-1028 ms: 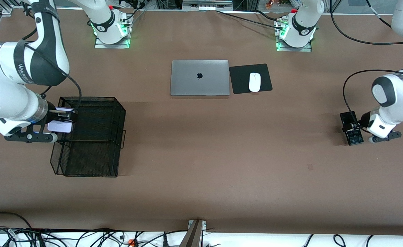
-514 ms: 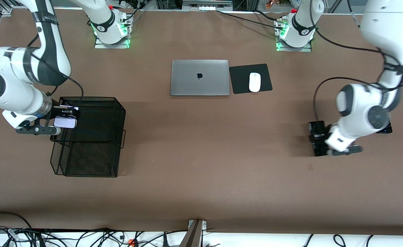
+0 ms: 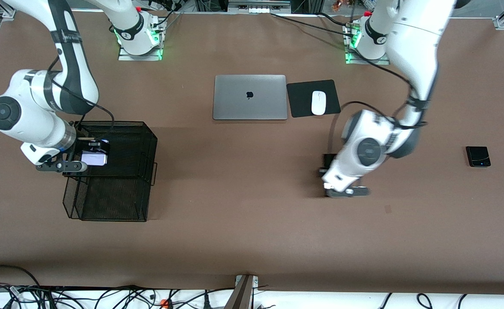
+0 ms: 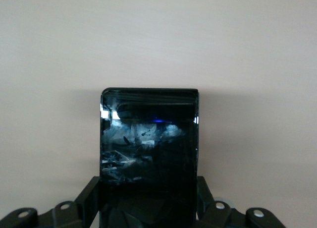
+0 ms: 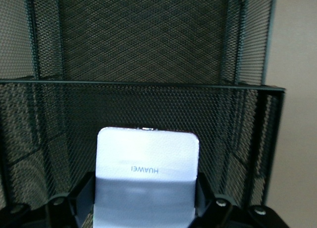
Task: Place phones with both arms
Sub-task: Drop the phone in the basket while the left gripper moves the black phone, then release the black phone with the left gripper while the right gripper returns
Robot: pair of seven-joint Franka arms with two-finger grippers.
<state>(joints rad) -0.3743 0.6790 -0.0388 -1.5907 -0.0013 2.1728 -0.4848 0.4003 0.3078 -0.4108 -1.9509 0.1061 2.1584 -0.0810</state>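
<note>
Task looks roughly at the midpoint, w/ nothing set down yet as far as the views show.

Right gripper (image 3: 94, 151) is over the upper tier of the black mesh basket (image 3: 147, 141) at the right arm's end of the table, fingers clamped on the lavender phone (image 3: 94, 159). Right wrist view shows that phone (image 5: 147, 176) pinched between the two fingers, w/ the mesh tray wall (image 5: 148, 49) straight ahead. So it's at the drop spot but not released; judging by this, next is to lower it in and let go.

Left gripper (image 3: 327, 171) is over bare table in the middle, nearer the front camera than the mouse pad (image 3: 303, 101) and the white mouse (image 3: 318, 103). It's mostly hidden under the wrist in the front view. Left wrist view shows its fingers closed on a long black phone (image 4: 148, 148), w/ only plain tabletop (image 4: 158, 39) below. That phone has about a third of the table to cross if it's going to the basket too.

Small black phone (image 3: 478, 156) lies flat on the table near the left arm's end, well apart from both grippers, untouched. Probably the last pickup.

Grey laptop (image 3: 250, 97) sits shut beside the mouse pad, no part in this.

Left to do: release one, deliver one, fetch one.
</note>
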